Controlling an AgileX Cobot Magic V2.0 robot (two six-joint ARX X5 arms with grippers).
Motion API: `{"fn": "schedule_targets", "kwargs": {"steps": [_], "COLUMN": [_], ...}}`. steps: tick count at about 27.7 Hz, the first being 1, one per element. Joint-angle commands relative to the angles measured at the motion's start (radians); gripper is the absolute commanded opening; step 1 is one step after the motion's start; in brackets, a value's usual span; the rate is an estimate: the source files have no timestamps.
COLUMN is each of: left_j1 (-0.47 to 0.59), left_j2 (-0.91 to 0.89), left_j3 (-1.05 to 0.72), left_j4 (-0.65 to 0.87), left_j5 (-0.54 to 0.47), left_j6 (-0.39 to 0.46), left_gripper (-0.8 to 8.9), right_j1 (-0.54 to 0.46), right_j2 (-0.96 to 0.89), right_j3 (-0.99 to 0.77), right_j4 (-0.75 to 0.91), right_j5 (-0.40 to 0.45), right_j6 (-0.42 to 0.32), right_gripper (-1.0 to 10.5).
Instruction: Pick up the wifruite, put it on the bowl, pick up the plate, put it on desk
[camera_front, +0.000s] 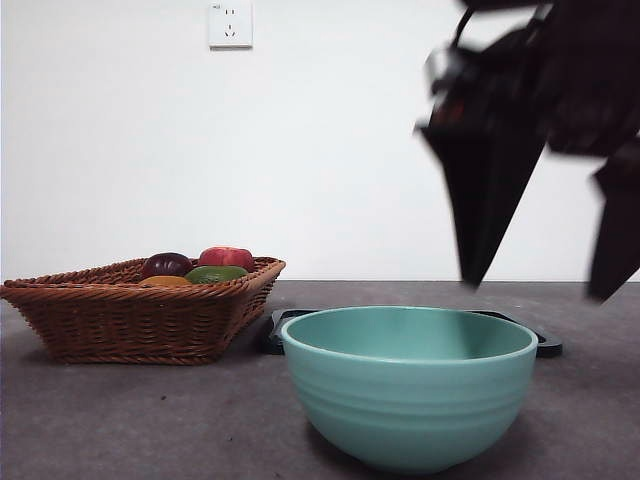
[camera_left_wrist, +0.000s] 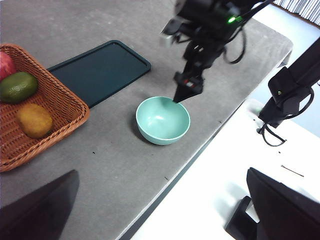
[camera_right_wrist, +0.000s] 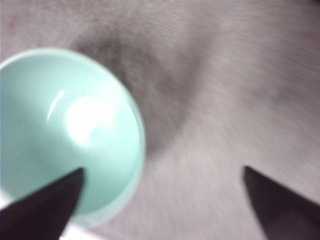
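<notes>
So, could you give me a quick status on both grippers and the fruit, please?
Right gripper open, empty, beside the bowl. Left gripper open, waiting clear. Wifruite in the wicker basket, bowl empty. Nothing in the way.

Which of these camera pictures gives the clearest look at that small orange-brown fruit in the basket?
The left wrist view: from above, the wifruite shows whole in the wicker basket, beside the green fruit. The front view shows only a sliver of it over the basket's rim. The right wrist view does not show it.
</notes>
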Motion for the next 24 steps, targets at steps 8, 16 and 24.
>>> {"fn": "schedule_targets", "kwargs": {"steps": [8, 16, 24], "left_j1": [-0.008, -0.008, -0.008], "left_j2": [0.003, 0.003, 0.003], "left_j3": [0.013, 0.013, 0.013], "left_j4": [0.010, 0.010, 0.011], "left_j5": [0.002, 0.002, 0.002], "left_j6": [0.005, 0.005, 0.005], "left_gripper": [6.53, 6.53, 6.52], "right_j1": [0.011, 0.010, 0.011], "right_j2": [-0.645, -1.023, -1.155], "right_j3": [0.019, 0.078, 0.152], "right_j4": [-0.235, -0.395, -0.472], "right_j5": [-0.027, -0.027, -0.026], "right_j6": [-0.002, -0.001, -0.001], "right_gripper": [6.0, 6.0, 6.0]}}
